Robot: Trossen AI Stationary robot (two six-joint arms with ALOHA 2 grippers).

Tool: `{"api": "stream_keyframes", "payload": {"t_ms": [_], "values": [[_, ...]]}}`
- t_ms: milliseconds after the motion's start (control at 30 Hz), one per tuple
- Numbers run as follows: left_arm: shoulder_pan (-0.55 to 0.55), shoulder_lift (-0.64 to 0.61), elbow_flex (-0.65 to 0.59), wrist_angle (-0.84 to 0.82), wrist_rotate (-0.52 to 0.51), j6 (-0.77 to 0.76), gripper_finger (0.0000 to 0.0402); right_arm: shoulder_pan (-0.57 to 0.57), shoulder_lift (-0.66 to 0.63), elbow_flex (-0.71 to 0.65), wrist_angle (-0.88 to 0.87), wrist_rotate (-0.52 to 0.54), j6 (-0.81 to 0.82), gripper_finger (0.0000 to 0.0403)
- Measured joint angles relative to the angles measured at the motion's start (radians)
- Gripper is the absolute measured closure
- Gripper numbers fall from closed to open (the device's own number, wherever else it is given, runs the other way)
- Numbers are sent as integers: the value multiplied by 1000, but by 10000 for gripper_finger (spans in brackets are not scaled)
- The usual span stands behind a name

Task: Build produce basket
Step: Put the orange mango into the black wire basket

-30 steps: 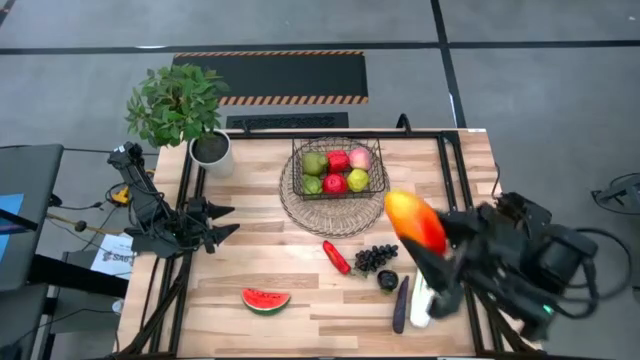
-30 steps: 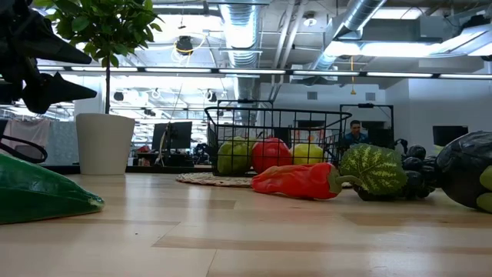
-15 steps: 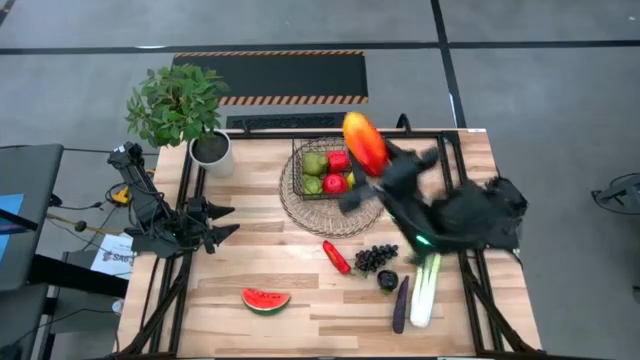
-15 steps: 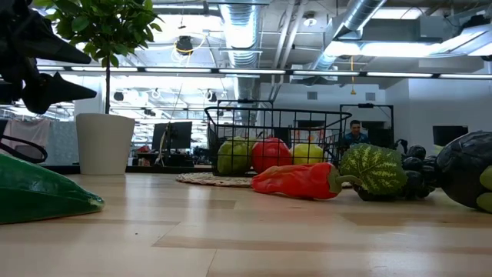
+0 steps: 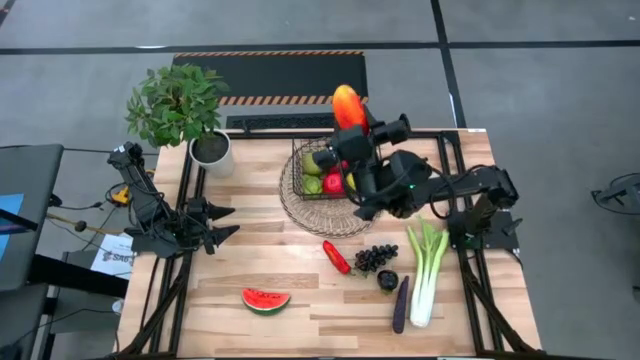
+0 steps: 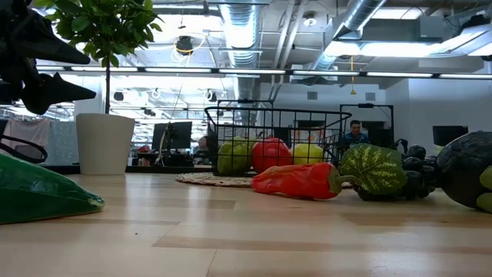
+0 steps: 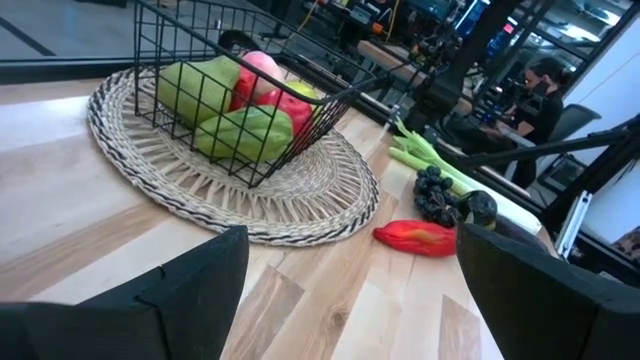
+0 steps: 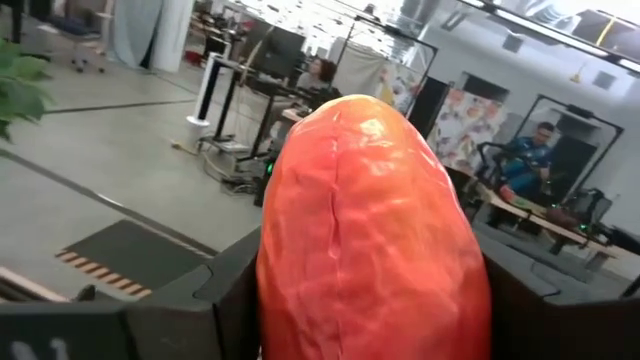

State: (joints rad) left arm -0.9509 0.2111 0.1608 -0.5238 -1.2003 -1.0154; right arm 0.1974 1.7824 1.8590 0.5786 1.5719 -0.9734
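Above the basket's (image 5: 338, 168) far rim, right pincer (image 5: 352, 128) grips the mango (image 5: 348, 105), held clear of the wire w/ arm stretched across the surface (image 5: 260, 255)

Basket sits on a round woven tray (image 5: 300, 208), w/ green pears (image 5: 316, 163) & a red apple (image 5: 333, 183) inside. Chili (image 5: 336, 256), grapes (image 5: 375, 257), eggplant (image 5: 400, 304), leek (image 5: 424, 275) & watermelon slice (image 5: 266, 299) lie on the near half. Left pincer (image 5: 228, 221) waits at the left edge, fingers spread wide, holding nothing; potted plant (image 5: 180, 110) stands at far left corner
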Motion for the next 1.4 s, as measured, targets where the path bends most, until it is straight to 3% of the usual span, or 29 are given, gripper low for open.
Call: {"api": "stream_keyframes", "payload": {"t_ms": [200, 400, 567, 700, 867, 933, 1067, 1267, 1400], "values": [[0, 0, 0, -1, 0, 16, 60, -2, -3, -35, -52, -1, 50, 132], [0, 0, 0, -1, 3, 23, 60, -16, -21, -178, -41, -2, 67, 132], [0, 0, 0, -1, 18, 19, 60, 6, -137, -351, -41, -2, 144, 132], [0, 0, 0, -2, 18, 19, 60, 48, -303, -574, -44, -2, 379, 132], [0, 0, 0, -2, 17, 19, 60, 102, -554, -880, -44, -6, 844, 132], [0, 0, 0, -3, 17, 19, 60, 122, -652, -991, -48, -79, 1024, 132], [0, 0, 0, -3, 16, 18, 60, 124, -841, -1180, -104, -401, 1340, 132], [0, 0, 0, -3, 13, 17, 60, -1, -1012, -1300, -518, -683, 1812, 132], [0, 0, 0, -4, 1, 17, 60, -102, -1005, -1313, -632, -860, 1844, 132]]}}
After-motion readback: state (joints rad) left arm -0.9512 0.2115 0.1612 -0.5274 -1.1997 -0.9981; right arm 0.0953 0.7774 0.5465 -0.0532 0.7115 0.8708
